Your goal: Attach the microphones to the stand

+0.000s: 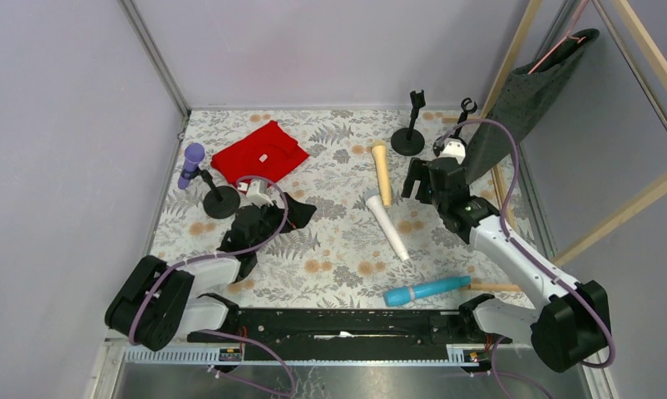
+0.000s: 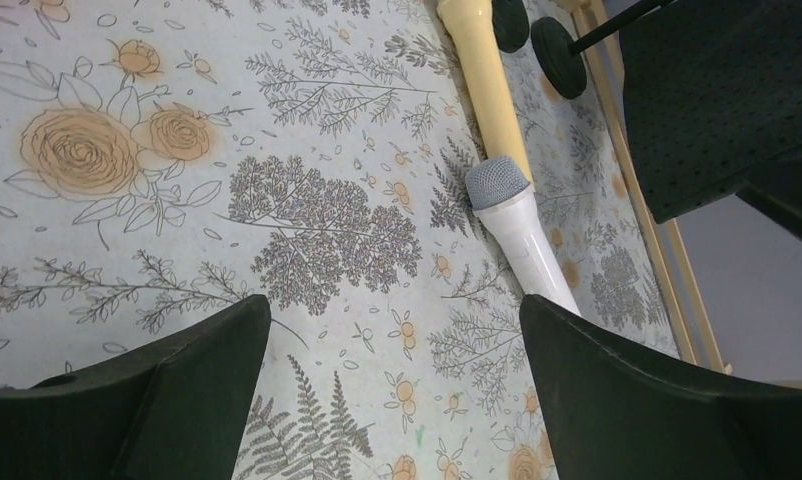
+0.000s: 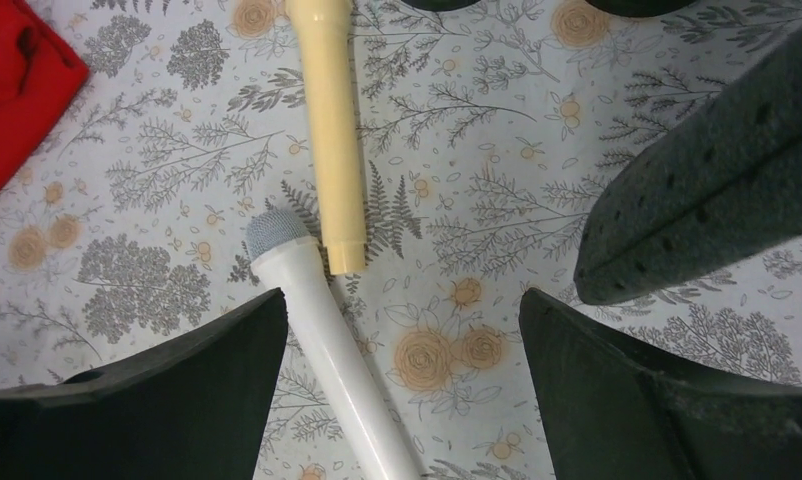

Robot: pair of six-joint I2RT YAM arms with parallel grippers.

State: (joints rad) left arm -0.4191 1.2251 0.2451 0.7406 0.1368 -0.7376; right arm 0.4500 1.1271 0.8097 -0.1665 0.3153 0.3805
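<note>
**Mia:** Is the left gripper (image 2: 394, 305) holding anything?

**Tom:** No. Its two black fingers (image 2: 177, 390) are spread wide, and only the flowery tablecloth (image 2: 127, 200) shows between them.

**Mia:** What is near it?

**Tom:** The slim white plastic microphone (image 2: 522, 240) with a grey mesh head lies flat just ahead of it, a bit to the right. The long cream-yellow plastic microphone (image 2: 482, 80) lies farther ahead.

**Mia:** And the right gripper (image 3: 404, 300)?

**Tom:** It is spread wide too, with nothing in it. The white one lies flat below it, close to one finger. The cream-yellow one lies just ahead, its end right beside the white one's head. A dark grey cloth (image 3: 717, 170) hangs close on the other side.

**Mia:** Where are the rest?

**Tom:** The light blue plastic microphone (image 1: 426, 290) lies well behind the right gripper, near that arm's base. The purple plastic microphone (image 1: 191, 164) is off to the left of the left gripper, up at the top of a small black stand (image 1: 221, 202) with a round foot. Another round-footed black stand (image 1: 409, 137) is upright just beyond the right gripper. A red cloth (image 1: 259, 151) lies near the left gripper.
</note>
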